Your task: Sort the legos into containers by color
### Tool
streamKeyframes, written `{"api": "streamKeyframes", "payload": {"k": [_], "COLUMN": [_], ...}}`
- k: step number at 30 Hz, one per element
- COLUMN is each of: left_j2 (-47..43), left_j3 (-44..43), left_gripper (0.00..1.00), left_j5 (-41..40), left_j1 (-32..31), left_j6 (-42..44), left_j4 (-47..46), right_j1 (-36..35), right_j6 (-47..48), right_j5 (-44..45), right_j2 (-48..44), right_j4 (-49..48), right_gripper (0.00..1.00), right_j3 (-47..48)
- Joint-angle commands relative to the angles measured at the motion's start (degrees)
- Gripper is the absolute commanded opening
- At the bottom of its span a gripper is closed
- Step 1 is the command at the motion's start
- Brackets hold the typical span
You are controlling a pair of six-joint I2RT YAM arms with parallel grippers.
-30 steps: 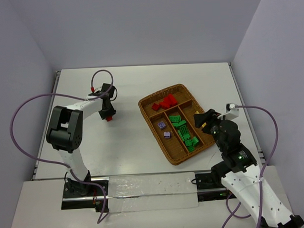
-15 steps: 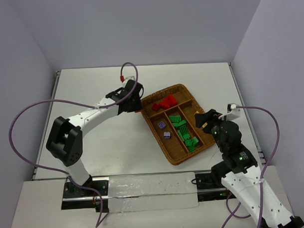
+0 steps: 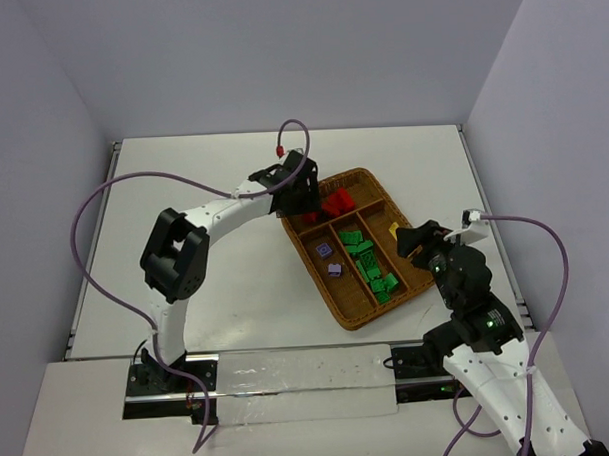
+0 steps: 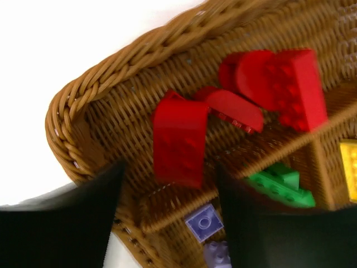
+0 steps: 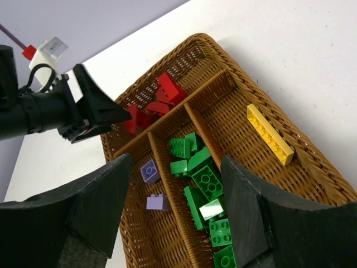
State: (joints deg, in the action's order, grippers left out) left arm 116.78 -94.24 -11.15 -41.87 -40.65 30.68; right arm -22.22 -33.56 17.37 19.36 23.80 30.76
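White table (image 3: 217,291) boxed in by pale lilac walls (image 3: 279,59), wicker tray (image 3: 340,317) sitting toward 3 o'clock, bare tabletop running out to 9. Left tool (image 3: 306,200) is spread over the tray's 12 o'clock crosswise section, with a red brick (image 4: 178,142) between its fingers but not pinched, next to the other red legos (image 3: 336,202). Right tool (image 3: 415,241) hangs splayed wide, gripping nothing, over the tray's 4 o'clock rim near the table edge.

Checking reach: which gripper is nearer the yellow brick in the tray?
Right. The right gripper hovers just beside the yellow brick at the right side of the tray; the left gripper is across it, over the red bricks.
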Motion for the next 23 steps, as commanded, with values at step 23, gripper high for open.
{"api": "streamKeyframes", "payload": {"k": [23], "left_j2": [-37.4], "left_j3": [12.4], "left_gripper": [0.91], "left_j5": [-7.1], "left_j1": [10.9], "left_j6": [7.9], "left_j4": [-2.1], "right_j1": [0.2], "right_j6": [2.1], "right_j5": [18.9], "right_j2": [13.3], "right_j4": [15.8], "right_gripper": [0.94], "right_j3": [17.0]}}
